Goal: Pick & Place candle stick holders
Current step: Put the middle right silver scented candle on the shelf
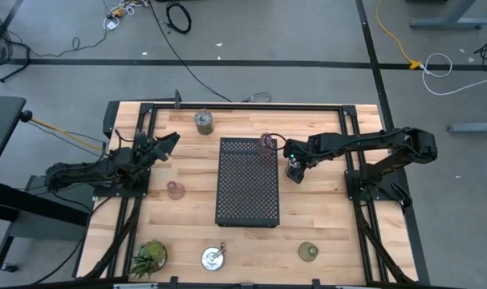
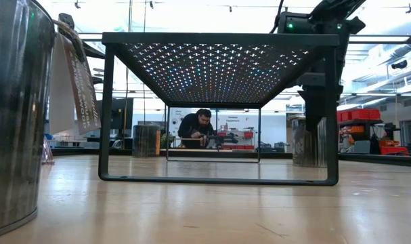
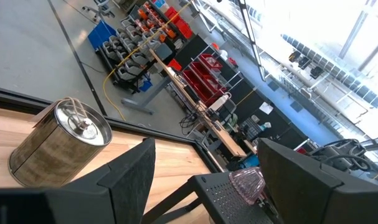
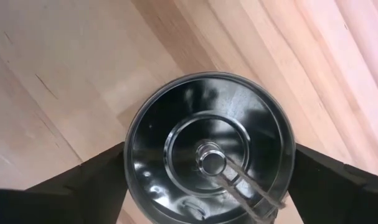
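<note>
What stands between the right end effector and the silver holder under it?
Nothing visible. The right end effector sits directly over the silver holder, a finger on each side of it, beside the tray. Only bare wood surrounds the holder.

The table [image 1: 323, 217] is pale wooden planking, smooth with a soft sheen. On it stands a tray [image 1: 247, 183] of matt black perforated metal. The silvery holder [image 4: 208, 155] under the right arm's matt dark fingers [image 4: 83, 183] is polished metal, mirror-glossy inside. Another metal holder [image 3: 59, 143] looks brushed, with a shiny top. The pink holder [image 3: 248, 182] is ribbed translucent glass
</note>
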Controlling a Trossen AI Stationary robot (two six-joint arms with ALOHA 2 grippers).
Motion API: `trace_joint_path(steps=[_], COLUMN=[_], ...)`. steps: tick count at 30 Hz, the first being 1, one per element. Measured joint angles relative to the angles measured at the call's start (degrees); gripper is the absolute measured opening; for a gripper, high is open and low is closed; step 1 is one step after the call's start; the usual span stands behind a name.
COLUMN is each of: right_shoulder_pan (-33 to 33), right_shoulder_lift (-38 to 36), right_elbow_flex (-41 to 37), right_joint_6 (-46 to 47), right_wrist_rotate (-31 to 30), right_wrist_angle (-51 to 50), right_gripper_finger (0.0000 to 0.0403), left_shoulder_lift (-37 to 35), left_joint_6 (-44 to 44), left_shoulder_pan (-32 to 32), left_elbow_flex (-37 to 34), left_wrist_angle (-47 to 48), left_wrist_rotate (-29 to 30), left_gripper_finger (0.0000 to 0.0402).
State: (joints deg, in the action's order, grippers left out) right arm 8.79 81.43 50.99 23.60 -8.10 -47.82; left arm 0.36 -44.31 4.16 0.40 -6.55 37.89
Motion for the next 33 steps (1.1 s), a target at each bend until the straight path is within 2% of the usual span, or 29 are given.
trace_joint_path(steps=[3, 13, 17, 24, 33], right_shoulder_pan=[-0.01, 0.03, 0.05, -0.01, -0.46], right_shoulder_lift=[-0.02, -0.02, 0.0, 0.02, -0.88], right_elbow_flex=[0.04, 0.07, 0.98, 8.58, 21.95], right_joint_6=[-0.07, 0.34, 0.14, -2.33, -2.96], right_wrist_rotate=[-0.07, 0.55, 2.2, 0.26, -0.31], right_wrist_angle=[-0.08, -1.29, -4.82, -13.17, -26.95], right_gripper_finger=[0.0341, 0.0341, 0.0341, 0.0341, 0.034], left_shoulder_lift=[0.0, 0.0, 0.0, 0.0, 0.0], left_joint_6=[0.02, -0.02, -0.02, -0.02, -0.04], left_shoulder_pan=[-0.02, -0.02, 0.0, 0.0, -0.02], left_elbow_flex=[-0.01, -0.01, -0.02, -0.01, -0.01], left_wrist_angle=[0.0, 0.0, 0.0, -0.02, -0.02], left_wrist_rotate=[0.0, 0.0, 0.0, 0.0, -0.02], left_gripper_finger=[0.0287, 0.0287, 0.0287, 0.0287, 0.0287])
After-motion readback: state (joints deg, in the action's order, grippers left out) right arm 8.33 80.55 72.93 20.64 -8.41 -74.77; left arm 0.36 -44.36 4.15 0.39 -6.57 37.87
